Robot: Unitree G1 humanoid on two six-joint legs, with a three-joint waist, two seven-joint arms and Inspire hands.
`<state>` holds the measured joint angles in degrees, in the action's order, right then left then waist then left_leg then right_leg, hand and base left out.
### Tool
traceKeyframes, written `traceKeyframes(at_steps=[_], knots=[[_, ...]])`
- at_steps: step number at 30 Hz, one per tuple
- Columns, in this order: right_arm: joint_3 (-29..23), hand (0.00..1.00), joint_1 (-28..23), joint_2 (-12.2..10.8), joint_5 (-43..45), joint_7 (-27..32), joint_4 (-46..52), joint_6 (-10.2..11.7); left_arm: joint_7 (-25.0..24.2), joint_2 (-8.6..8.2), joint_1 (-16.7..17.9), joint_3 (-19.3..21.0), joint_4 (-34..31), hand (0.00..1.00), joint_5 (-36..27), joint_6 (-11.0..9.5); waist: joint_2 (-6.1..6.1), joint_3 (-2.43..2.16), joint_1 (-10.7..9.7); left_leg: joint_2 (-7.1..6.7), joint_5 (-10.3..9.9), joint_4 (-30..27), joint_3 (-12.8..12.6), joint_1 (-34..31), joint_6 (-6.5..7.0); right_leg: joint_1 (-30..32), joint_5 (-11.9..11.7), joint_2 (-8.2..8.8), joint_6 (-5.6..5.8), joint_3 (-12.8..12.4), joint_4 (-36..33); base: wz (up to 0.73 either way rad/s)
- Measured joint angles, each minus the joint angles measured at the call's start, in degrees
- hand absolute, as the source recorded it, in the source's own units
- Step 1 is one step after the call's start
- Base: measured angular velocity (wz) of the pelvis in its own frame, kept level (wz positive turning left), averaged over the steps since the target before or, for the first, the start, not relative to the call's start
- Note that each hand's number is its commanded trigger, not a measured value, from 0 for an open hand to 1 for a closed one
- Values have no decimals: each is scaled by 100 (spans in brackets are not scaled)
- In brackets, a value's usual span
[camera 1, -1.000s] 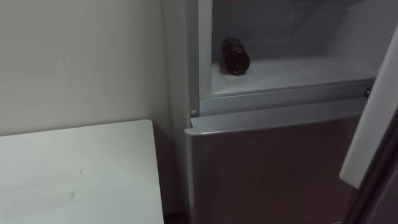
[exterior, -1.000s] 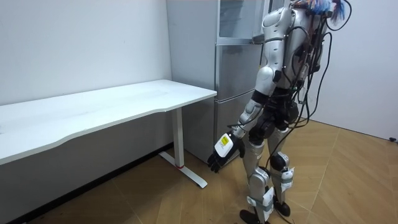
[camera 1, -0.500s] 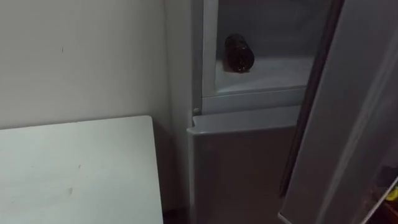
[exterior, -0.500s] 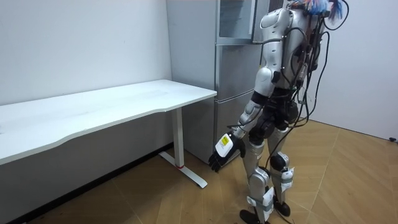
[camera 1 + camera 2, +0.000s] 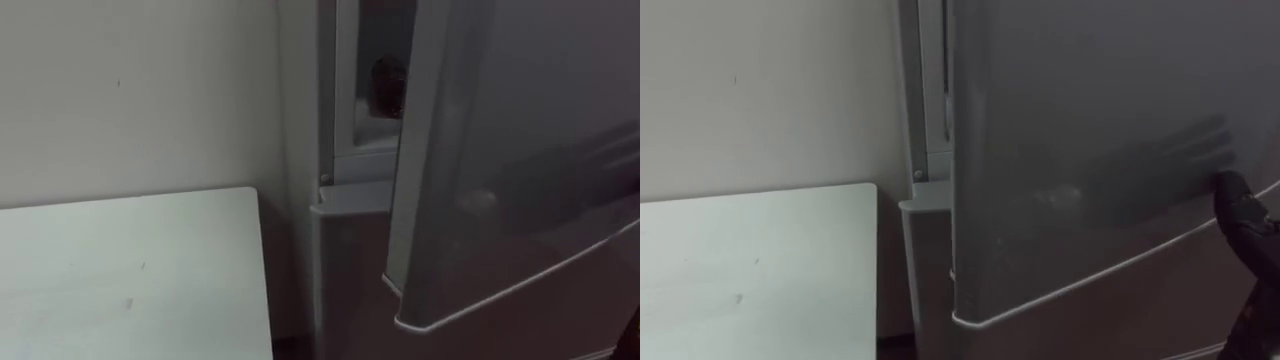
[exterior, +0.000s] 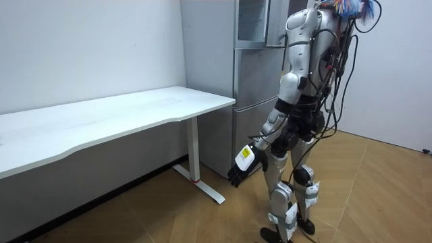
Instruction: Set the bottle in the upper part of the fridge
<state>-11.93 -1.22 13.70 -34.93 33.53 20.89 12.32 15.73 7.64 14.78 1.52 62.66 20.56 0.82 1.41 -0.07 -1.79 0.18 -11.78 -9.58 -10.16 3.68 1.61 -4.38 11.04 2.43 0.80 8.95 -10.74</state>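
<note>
Standing upright close before the fridge (image 6: 251, 81), at the upper right of the room view, facing it. Looking onto its upper door (image 5: 520, 160), which is filling the right half of both eye views and leaving just a narrow gap along its left edge. Taking in the pale wall (image 5: 130, 90) at upper left and the white table (image 5: 130, 270) at lower left, just beside the fridge. Letting the left hand (image 6: 241, 165) hang low beside the thigh, fingers relaxed and holding nothing. Reaching the right hand (image 5: 1245, 235) to the door's face at the right edge; keeping its fingers open. Glimpsing the dark bottle (image 5: 388, 85) through the gap, top centre, sitting inside the upper compartment, well apart from both hands.
</note>
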Motion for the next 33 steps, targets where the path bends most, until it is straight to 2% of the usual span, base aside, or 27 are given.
traceKeyframes(at_steps=[5, 10, 14, 21, 25, 31, 32, 33], knots=[[16, 0, 12, 0, 266, -174, -18, -70, -81, -2, 31, -1, -4, 0, 0, 7, 24, 23, 69, 0, 2, -10, 132, -1, -4, -67, 0, 26, 1, 262, 14, 13], [226, 0, 88, -3, 796, -329, -48, -248, -86, -2, 48, 6, -3, 0, 1, 15, 36, 28, 109, -5, 3, -18, 139, -1, -5, -73, 1, 30, 1, 266, 13, 0], [380, 0, 130, -3, 1109, -378, -71, -263, -83, 0, -28, 15, -3, 0, 1, 14, 77, 37, 239, -1, 3, -50, 137, -8, -5, -67, 1, 31, 1, 266, 20, 0], [515, 0, 142, -6, 1464, -340, -71, -267, -16, -6, -80, 11, 1, 0, -1, 15, 117, 39, 280, -6, 1, -133, 161, -109, -4, -26, 0, 34, 0, 290, 22, 1], [578, 0, 142, -11, 2100, -244, -70, -321, 0, -2, -136, 12, 30, 0, 4, 5, 91, 28, 302, -9, 1, -172, 213, -126, -4, -41, 1, 39, 0, 337, 21, 6], [771, 0, 264, -20, 3372, -81, -72, -433, 16, 0, -136, 46, 58, 0, 39, 8, 40, -4, 495, -10, 14, -109, 225, -93, -17, -64, 0, 35, -3, 377, 7, 1], [789, 0, 267, -20, 3519, -64, -72, -441, 17, 5, -124, 47, 90, 0, 38, 6, 89, 19, 536, -13, 17, -109, 230, -89, -22, -76, -1, 32, -5, 386, 11, 0], [808, 0, 282, -20, 3555, -53, -72, -441, 17, 6, -126, 48, 122, 0, 38, 7, 90, 19, 542, -18, 18, -111, 237, -89, -23, -81, -2, 31, -7, 393, 13, 3]])
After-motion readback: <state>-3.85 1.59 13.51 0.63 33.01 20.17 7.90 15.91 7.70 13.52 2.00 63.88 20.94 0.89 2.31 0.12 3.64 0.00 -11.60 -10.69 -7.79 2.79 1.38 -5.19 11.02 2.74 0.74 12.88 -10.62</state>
